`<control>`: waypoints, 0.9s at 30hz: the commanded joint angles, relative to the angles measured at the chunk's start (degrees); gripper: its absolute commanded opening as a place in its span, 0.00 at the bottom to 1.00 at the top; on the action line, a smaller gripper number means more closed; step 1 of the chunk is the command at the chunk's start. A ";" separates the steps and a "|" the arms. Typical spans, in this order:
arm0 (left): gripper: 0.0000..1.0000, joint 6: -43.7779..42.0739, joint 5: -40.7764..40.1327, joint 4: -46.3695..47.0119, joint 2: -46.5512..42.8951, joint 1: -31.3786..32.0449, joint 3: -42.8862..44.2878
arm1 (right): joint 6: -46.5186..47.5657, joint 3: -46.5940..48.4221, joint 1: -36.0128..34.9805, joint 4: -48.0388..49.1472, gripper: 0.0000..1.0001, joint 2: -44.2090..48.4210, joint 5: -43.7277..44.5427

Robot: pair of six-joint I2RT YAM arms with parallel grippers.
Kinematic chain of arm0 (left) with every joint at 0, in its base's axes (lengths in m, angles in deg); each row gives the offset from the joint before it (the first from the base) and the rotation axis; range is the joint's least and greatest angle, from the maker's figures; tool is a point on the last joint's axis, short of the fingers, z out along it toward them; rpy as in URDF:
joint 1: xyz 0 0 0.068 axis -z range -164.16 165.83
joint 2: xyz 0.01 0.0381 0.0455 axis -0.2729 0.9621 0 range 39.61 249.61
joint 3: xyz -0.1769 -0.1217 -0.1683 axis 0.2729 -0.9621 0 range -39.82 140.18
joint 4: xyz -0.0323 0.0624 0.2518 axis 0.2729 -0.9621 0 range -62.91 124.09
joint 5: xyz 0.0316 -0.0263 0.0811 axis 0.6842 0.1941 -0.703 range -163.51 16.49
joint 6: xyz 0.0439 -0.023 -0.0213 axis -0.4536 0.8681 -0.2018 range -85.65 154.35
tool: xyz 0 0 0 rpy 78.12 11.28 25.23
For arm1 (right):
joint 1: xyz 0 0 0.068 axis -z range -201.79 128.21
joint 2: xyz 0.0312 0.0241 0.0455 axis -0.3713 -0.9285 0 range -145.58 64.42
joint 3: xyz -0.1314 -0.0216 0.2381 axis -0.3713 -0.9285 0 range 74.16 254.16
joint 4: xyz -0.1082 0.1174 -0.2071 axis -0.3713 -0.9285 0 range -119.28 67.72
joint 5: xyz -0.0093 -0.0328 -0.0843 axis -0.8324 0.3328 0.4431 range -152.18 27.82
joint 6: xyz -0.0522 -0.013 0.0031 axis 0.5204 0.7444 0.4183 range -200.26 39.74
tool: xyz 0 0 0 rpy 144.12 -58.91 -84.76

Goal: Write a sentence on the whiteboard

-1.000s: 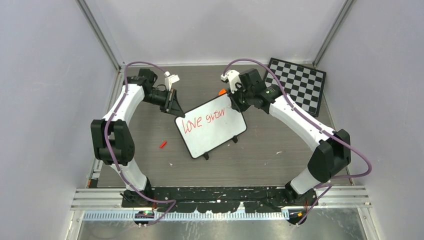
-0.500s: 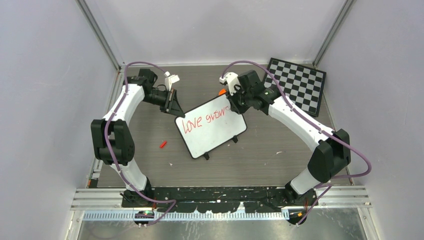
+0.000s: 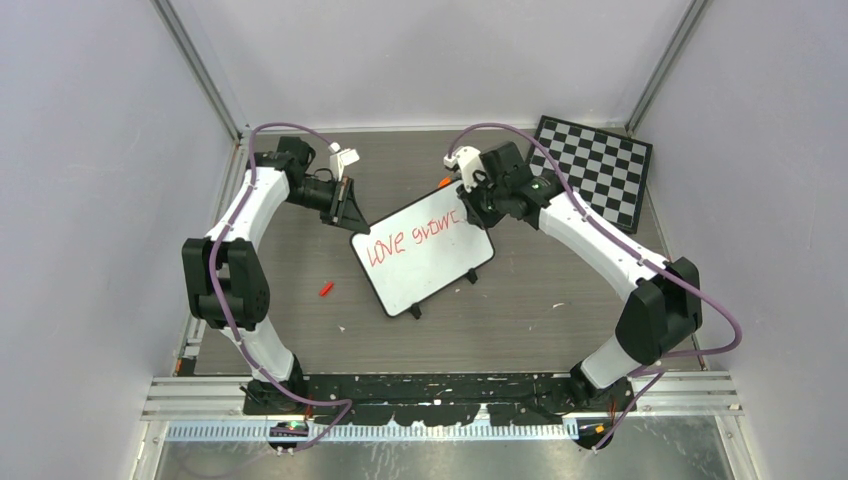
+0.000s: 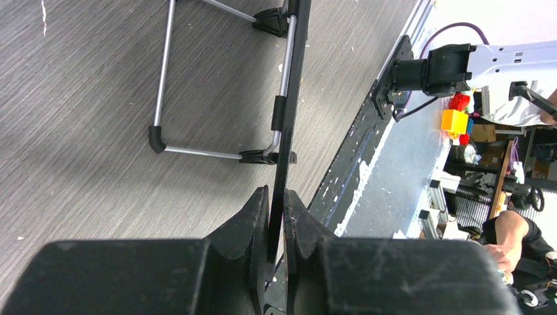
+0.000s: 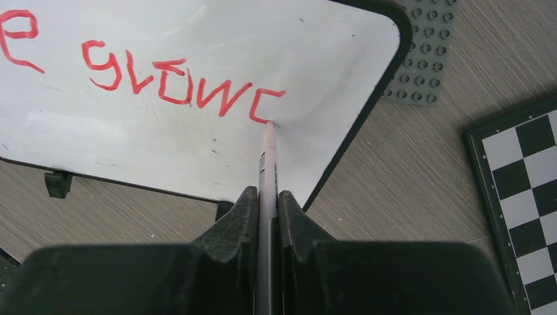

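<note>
Mid-table on the table [image 3: 540,300], propped on small black feet and turned askew: the whiteboard [image 3: 425,265], long axis running from the near left toward the far right. Across its far strip, the sentence [image 5: 177,82] in red, legible as "love" then "grow" plus a half-made hooked stroke, probably the start of an "s". Right at the lower end of that hook, touching the white surface: the tip of the marker [image 5: 268,164], barrel pointing straight back into the right gripper [image 5: 267,195]. Fingers there narrow, pinched on the marker.

Judging by the layout, a band of white about two letters wide left between the last stroke and the rounded far-right corner, so enough room to finish the letter sideways. Blank space for a second line on the gripper's side of the writing, toward the board's near rim, hence a pull back toward the wrist rather than a push outward.

At the opposite, far-left corner: the left gripper [image 4: 276,192], fingers narrow too, clamped on the board's thin black rim edge-on, bracing it.

Beyond the right corner, apart from the board: a grey studded plate [image 5: 427,65] and the chessboard [image 3: 595,165]; a small red cap [image 3: 326,289] on the left
</note>
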 commanded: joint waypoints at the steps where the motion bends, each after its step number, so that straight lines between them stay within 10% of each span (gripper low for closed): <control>1: 0.00 -0.41 -2.63 1.67 1.04 0.36 1.44 | 1.04 1.10 1.32 2.18 0.00 0.89 1.46; 27: 0.00 0.18 -3.12 2.14 0.88 0.81 1.16 | -1.60 3.10 -2.06 -1.28 0.00 1.66 -3.55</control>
